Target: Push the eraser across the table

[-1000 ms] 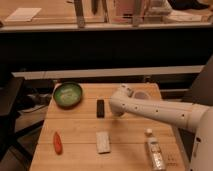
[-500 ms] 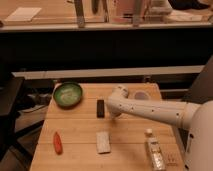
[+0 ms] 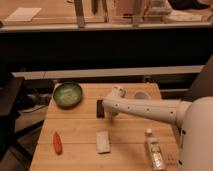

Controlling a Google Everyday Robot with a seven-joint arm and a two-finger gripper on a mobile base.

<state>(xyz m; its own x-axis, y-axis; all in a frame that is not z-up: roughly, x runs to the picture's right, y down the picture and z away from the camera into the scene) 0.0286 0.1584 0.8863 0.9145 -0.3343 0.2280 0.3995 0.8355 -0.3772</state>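
One black eraser (image 3: 100,108) lies mid-table (image 3: 130,150), right of one green bowl (image 3: 67,94). The gripper (image 3: 110,111), closed and empty, sits just beside the eraser's right. One bottle (image 3: 155,152), label unreadable.

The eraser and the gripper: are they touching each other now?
Cannot tell. In the camera view the gripper sits right beside the eraser on the table, and the arm hides where they would meet.

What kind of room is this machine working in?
Probably a lab or office test area: a wooden table set with an eraser, green bowl and bottle, the gripper beside the eraser.
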